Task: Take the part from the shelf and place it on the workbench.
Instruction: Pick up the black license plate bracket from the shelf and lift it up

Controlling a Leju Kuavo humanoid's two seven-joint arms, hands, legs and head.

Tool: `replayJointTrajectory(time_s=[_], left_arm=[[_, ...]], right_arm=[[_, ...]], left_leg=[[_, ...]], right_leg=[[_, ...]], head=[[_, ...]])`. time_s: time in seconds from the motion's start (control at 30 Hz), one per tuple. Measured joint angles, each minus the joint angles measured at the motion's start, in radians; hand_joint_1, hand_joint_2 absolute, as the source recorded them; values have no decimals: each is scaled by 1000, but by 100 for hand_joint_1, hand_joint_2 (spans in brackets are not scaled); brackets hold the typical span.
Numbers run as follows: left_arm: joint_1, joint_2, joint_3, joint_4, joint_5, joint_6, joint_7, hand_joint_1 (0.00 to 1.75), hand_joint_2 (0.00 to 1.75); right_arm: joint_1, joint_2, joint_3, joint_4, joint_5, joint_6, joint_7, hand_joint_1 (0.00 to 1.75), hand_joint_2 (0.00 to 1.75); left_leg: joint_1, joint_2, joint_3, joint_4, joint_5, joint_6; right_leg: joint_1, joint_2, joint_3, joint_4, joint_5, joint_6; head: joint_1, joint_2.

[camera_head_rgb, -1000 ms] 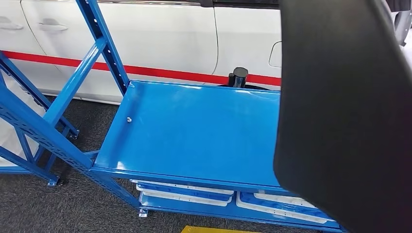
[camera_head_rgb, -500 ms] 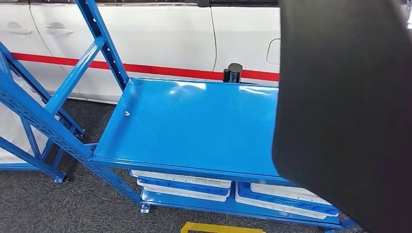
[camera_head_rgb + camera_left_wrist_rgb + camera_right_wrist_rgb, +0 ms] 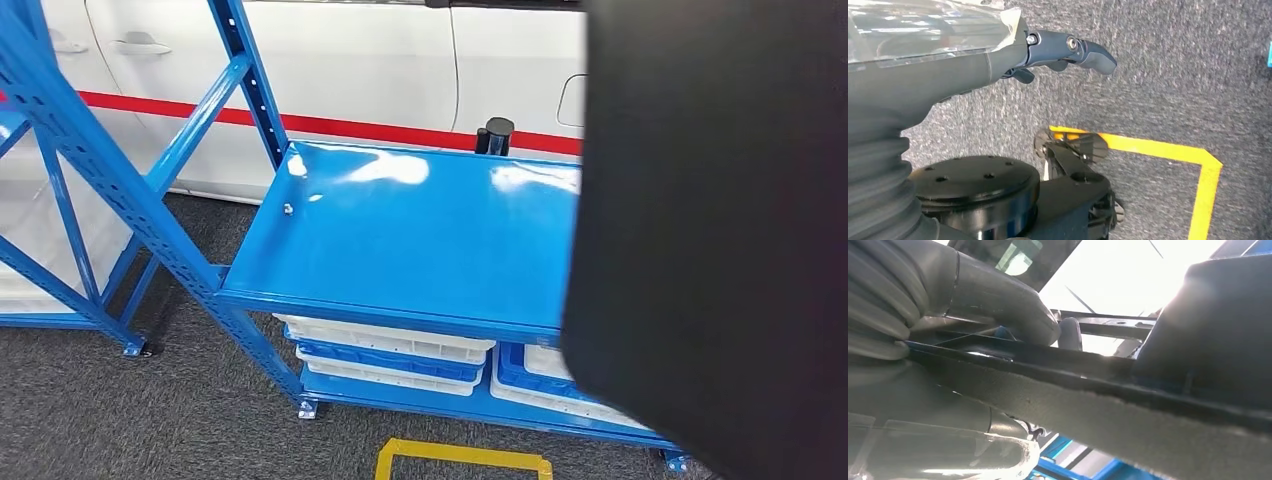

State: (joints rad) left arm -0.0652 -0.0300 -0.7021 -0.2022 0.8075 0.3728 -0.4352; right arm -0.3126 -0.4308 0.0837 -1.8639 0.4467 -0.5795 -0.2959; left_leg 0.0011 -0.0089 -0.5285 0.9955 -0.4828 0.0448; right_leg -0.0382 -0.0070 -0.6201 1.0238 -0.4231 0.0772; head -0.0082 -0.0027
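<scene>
A large black panel (image 3: 710, 230) is gripped at its edge by the right hand (image 3: 963, 305), raised beside the blue shelf rack; the left hand (image 3: 1048, 50) hangs over the carpet, fingers loosely extended, nothing held

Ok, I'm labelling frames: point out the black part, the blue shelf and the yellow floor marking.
Part (image 3: 710, 230): head view, middle of its face.
Shelf: head view, bare centre.
Floor marking (image 3: 462, 456): head view, far edge.
</scene>
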Motion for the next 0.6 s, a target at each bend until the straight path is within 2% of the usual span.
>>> replayJointTrajectory(time_s=[0.03,0.1,0.13,0.17,0.2,0.23,0.27,0.3,0.33,0.37,0.4,0.43,0.47,0.5,0.53,0.6], left_arm=[[0,1,0,0,0,-2,1,0,175],[0,1,0,0,1,-6,1,0,175],[0,1,0,0,1,-7,1,0,175],[0,1,0,0,1,-7,1,0,175],[0,2,0,0,0,-7,1,0,175],[0,2,0,0,0,-7,1,0,175],[-1,2,0,0,0,-7,1,0,175],[-1,2,0,0,0,-7,1,0,175],[-1,2,0,0,0,-7,2,0,175],[-2,2,0,0,0,-7,3,0,175],[-2,2,0,0,-1,-8,4,0,175],[-2,3,0,0,-1,-8,5,0,175],[-2,4,0,0,-1,-8,6,0,175],[-2,4,0,0,-1,-8,7,0,175],[-2,5,0,0,-1,-8,8,0,175],[-3,6,0,0,-1,-8,12,0,175]], right_arm=[[-1,1,2,2,2,-1,-2,175,175],[-2,4,6,4,4,-2,-5,175,175],[-2,5,8,6,5,-3,-7,175,175],[-2,8,10,7,6,-3,-8,175,175],[-2,10,12,8,6,-4,-9,175,175],[-2,11,13,9,7,-4,-9,175,175],[-3,13,14,10,7,-4,-10,175,175],[-5,14,14,10,8,-4,-10,175,175],[-7,15,15,10,8,-5,-10,175,175],[-9,16,15,10,9,-6,-11,175,175],[-10,16,15,11,9,-7,-11,175,175],[-10,17,15,12,10,-8,-12,175,175],[-10,19,16,14,10,-9,-12,175,175],[-10,21,17,15,11,-9,-12,175,175],[-10,23,18,16,11,-10,-13,175,175],[-10,26,20,19,9,-11,-16,175,175]], left_leg=[[0,2,-9,-4,13,11],[-3,5,-34,-5,34,23],[-6,6,-47,-5,44,26],[-9,6,-61,-4,54,27],[-11,6,-74,-3,64,27],[-12,6,-86,-2,73,26],[-13,6,-97,0,81,23],[-14,5,-108,3,88,19],[-16,5,-116,6,96,15],[-17,5,-121,8,104,9],[-19,4,-124,9,111,4],[-19,4,-126,7,119,0],[-18,3,-129,8,121,-5],[-17,2,-135,18,107,-10],[-14,2,-146,45,74,-16],[-7,2,-181,160,-26,-30]], right_leg=[[3,1,-17,34,-30,-6],[7,3,-60,155,-115,-26],[8,4,-74,217,-146,-29],[9,4,-76,259,-161,-26],[9,4,-63,268,-158,-19],[9,4,-31,237,-141,-10],[9,4,18,174,-122,-3],[11,4,74,95,-111,-1],[14,5,118,28,-108,-4],[18,6,145,-19,-110,-10],[22,7,153,-39,-114,-17],[24,7,147,-40,-110,-24],[18,6,140,-41,-104,-31],[14,5,135,-41,-96,-40],[9,3,129,-42,-86,-49],[7,1,111,-42,-66,-62]], head=[[2,0],[8,0],[9,0],[10,0],[10,0],[10,0],[10,0],[10,0],[9,0],[9,0],[8,0],[6,0],[7,0],[5,0],[3,0],[-1,0]])
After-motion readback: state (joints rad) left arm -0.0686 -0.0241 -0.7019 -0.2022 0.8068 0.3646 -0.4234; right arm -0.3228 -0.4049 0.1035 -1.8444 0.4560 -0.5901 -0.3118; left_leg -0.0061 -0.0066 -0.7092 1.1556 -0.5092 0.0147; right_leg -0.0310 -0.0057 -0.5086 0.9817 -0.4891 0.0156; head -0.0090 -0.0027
